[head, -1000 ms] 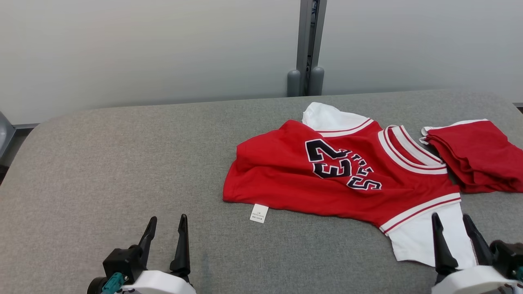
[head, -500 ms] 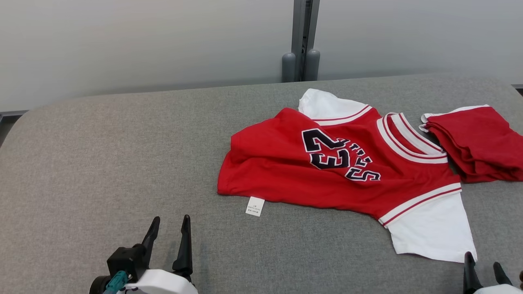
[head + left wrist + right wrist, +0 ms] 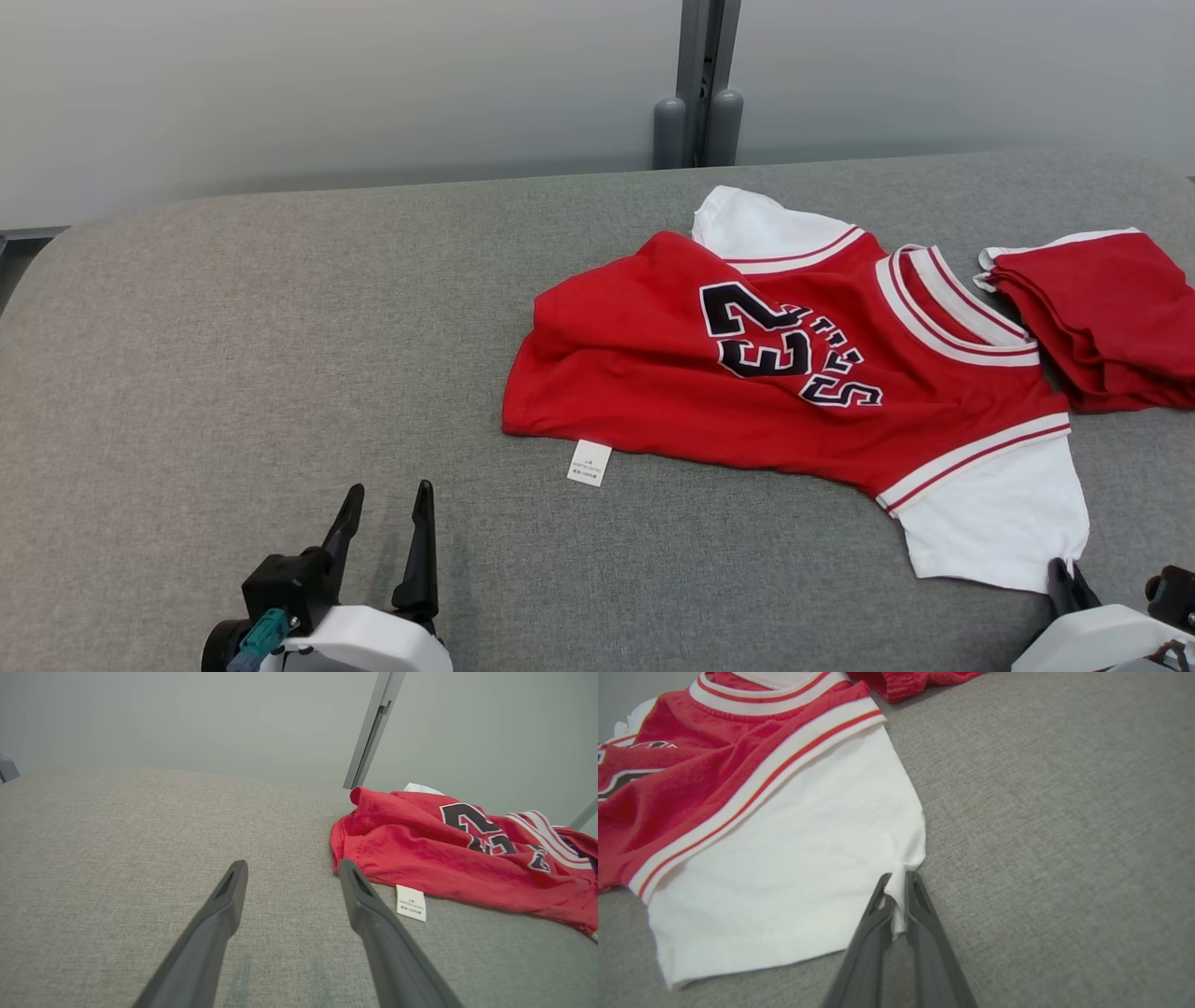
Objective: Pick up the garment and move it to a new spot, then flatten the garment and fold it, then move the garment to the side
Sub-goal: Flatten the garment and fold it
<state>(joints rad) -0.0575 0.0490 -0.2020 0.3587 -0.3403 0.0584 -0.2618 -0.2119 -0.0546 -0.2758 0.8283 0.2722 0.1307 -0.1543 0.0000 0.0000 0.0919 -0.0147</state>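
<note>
right hand (image 3: pixel 899 879) nips the white sleeve (image 3: pixel 784 858) corner of the jersey (image 3: pixel 747 373)
left hand (image 3: pixel 385 504) spread wide, empty; lift slowly so the thin pinch holds.

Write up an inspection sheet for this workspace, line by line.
Surface: table covered in grey cloth, flat.
Job's things: red jersey lying rumpled, number showing; white label poking out at the hem.
Clutter: second red garment, folded beside the jersey's collar.
Grippers: left gripper open over bare cloth; right gripper pinching the corner of the jersey's white sleeve.
Cables: teal connector on the left gripper.
Surroundings: pale wall and grey post behind the table.
</note>
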